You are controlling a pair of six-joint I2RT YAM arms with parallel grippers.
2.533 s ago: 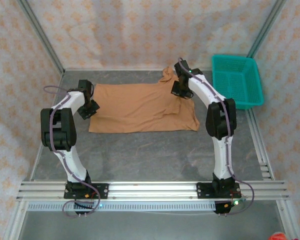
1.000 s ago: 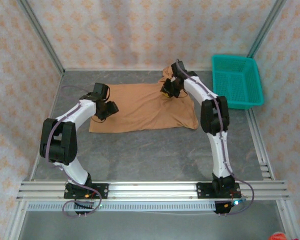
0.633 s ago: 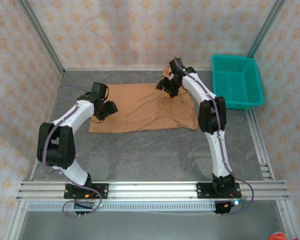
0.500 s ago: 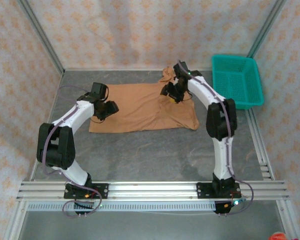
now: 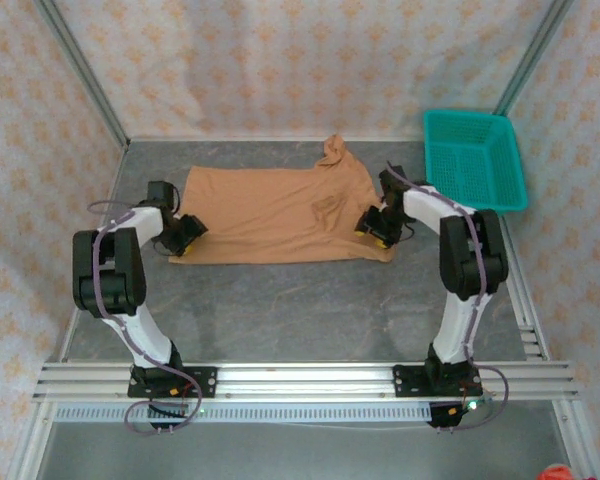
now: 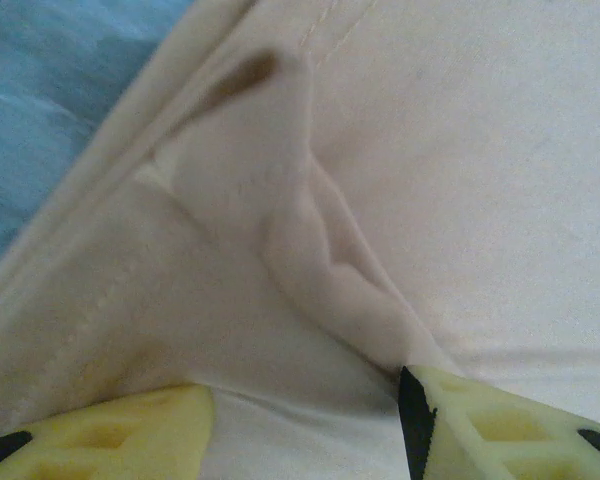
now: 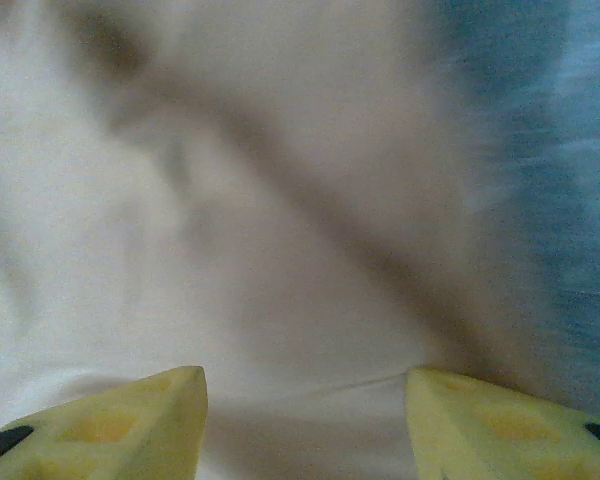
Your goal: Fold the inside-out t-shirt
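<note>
Your claws are now at the near corners of the inside-out t-shirt [image 5: 265, 205], the left claw [image 5: 185, 233] at the near-left and the right claw [image 5: 372, 226] at the near-right. The shirt lies spread on the bench [image 5: 280, 300]. Both claws stand about half open, straddling cloth and pinching nothing; the right one has just widened. You look set to pinch both corners for a fold.

White arms [image 5: 146, 332] with black joints [image 5: 107, 273], grey-purple cables [image 5: 105, 205], and yellow claw fingers [image 6: 110, 430].
</note>
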